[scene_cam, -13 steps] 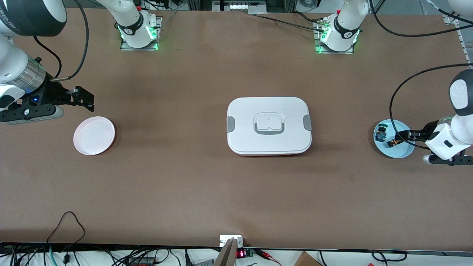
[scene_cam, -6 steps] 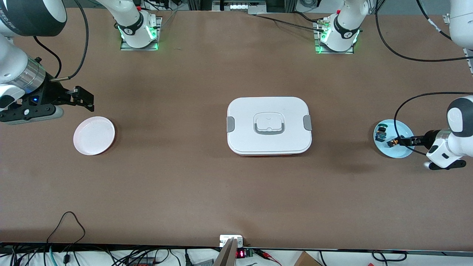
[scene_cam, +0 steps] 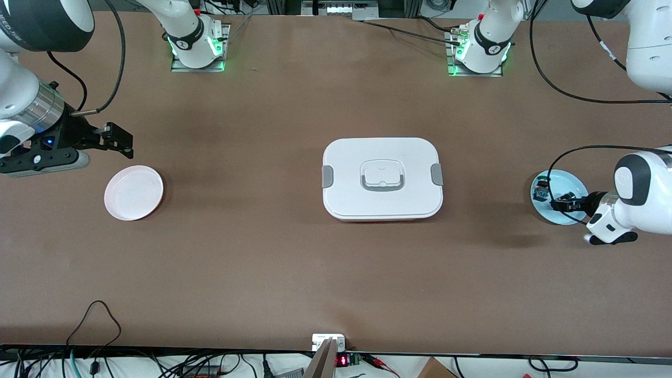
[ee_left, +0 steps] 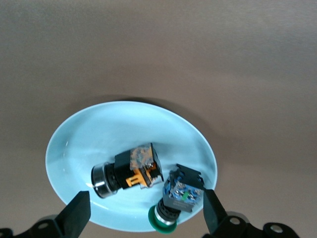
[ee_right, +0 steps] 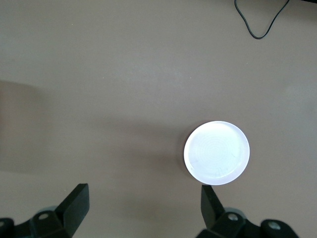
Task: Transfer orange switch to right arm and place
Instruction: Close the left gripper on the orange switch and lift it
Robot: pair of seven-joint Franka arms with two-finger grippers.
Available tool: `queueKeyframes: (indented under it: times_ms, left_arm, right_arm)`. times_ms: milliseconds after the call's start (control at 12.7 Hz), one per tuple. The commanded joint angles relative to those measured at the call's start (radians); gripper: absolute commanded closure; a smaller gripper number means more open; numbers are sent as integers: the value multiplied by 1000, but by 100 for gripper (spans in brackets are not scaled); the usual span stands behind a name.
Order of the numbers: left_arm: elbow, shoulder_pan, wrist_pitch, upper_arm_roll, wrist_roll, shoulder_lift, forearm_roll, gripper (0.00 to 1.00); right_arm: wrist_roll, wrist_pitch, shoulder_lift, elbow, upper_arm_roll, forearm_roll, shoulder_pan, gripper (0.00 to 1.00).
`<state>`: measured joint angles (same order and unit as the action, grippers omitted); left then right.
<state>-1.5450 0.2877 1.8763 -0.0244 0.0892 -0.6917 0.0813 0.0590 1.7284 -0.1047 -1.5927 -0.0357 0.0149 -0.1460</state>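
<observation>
The orange switch (ee_left: 131, 171), black with an orange clip and a silver ring, lies on its side in the light blue plate (scene_cam: 569, 184), which also shows in the left wrist view (ee_left: 99, 139). A similar switch with blue and green accents (ee_left: 182, 193) lies beside it in the same plate, and shows in the front view (scene_cam: 539, 193). My left gripper (scene_cam: 559, 202) is open just over the plate, and in its wrist view (ee_left: 144, 218) both switches lie between the fingers' lines. My right gripper (scene_cam: 119, 140) waits open and empty beside the white plate (scene_cam: 134, 192).
A white lidded box (scene_cam: 382, 178) with grey latches stands at the table's middle. The right wrist view shows the white plate (ee_right: 216, 152) on bare brown table, off to one side of the open right gripper (ee_right: 143, 210). A black cable (ee_right: 257, 22) lies farther off.
The left arm has swung round and its gripper has come lower over the blue plate. The right arm has not moved.
</observation>
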Motion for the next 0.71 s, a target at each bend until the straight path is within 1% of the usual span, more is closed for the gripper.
queueKeyframes:
  times_ms: [0,157,314,628]
  left_arm:
    - [25,17,26,-3,-25,-17,26,0]
    - [20,33,40,-2,-42,-17,31,0]
    - [14,48,102,-2,-46,-31,49,0]
    - [-10,38,67,-2,-147,-26,57,0]
  right_arm:
    - [4,-3,3,5,0,-4,5,0]
    - [5,-3,3,7,0,-3,5,0]
    - [5,-3,3,7,0,-3,5,0]
    - [5,-3,3,7,0,-4,5,0]
